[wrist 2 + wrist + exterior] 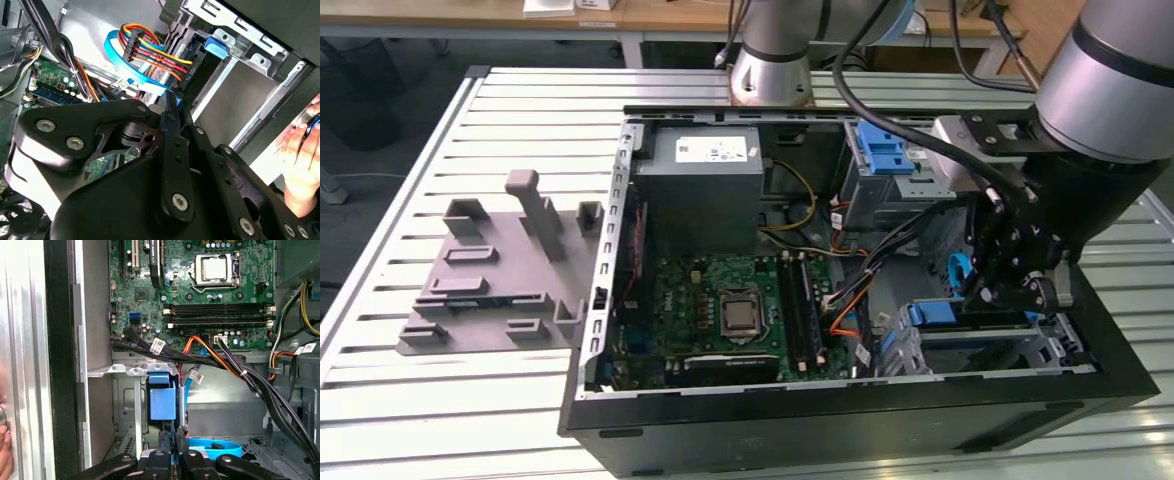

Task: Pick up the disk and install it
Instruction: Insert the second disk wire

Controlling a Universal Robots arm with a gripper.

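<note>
Fingers (164, 442): pressed nearly together in both wrist views, with a hairline gap. Whether anything thin is nipped in that gap cannot be told. The gripper (1011, 300) stands tips-down inside the open computer case (854, 425), at about 4 o'clock of the case interior in the exterior view. In the first wrist view the gripper (172, 437) is just short of a blue plastic tab (162, 400) set in the metal drive cage (125, 371). In the second wrist view the gripper (172, 102) points toward a bundle of red, yellow and orange wires (155, 57) and a flat blue cable (122, 57). The disk (981, 333) appears as a dark flat body lying in the lower drive bay directly under the gripper, its blue plastic end (934, 312) at the 9 o'clock side. Its seating cannot be confirmed. Outward from there, the green motherboard (720, 310) lies at 9 o'clock of the gripper and the grey power-supply box (707, 185) at 10 o'clock. A second blue bracket (887, 150) sits in the upper bay at 11 o'clock. The case rests on a slatted metal table (454, 400). A grey fixture plate (494, 280) lies on the table right beside the case, at 9 o'clock. A person's hand (302, 150) rests outside the case wall.
</note>
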